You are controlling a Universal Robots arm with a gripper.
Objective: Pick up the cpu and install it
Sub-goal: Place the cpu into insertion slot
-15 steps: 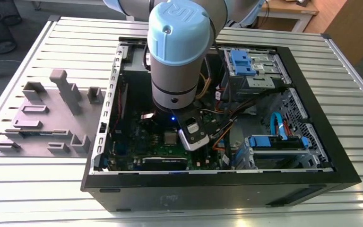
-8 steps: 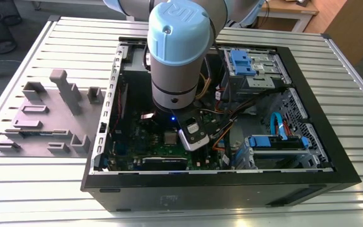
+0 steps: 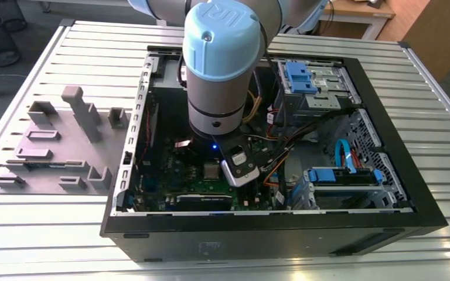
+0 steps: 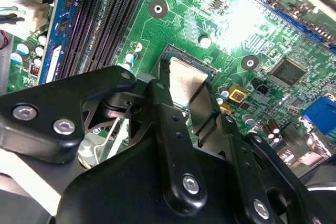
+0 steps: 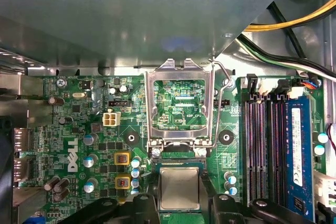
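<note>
Two fingers (image 4: 164,109) stand open around the cpu's opposite edges at the open motherboard socket (image 5: 176,162); it looks light, stiff, slick-topped, likely fragile underneath, so edges suit.

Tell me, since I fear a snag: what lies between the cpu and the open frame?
In the first wrist view, the hinge bar, two screws and the socket rim lie between the cpu and the frame.

Below me: green motherboard (image 5: 73,124) inside open black computer case (image 3: 272,234), silver hinged metal socket frame (image 5: 148,108) standing open. Matte grey plastic fixture blocks (image 3: 61,146) on slatted metal table (image 3: 45,228), exterior view's left.
</note>
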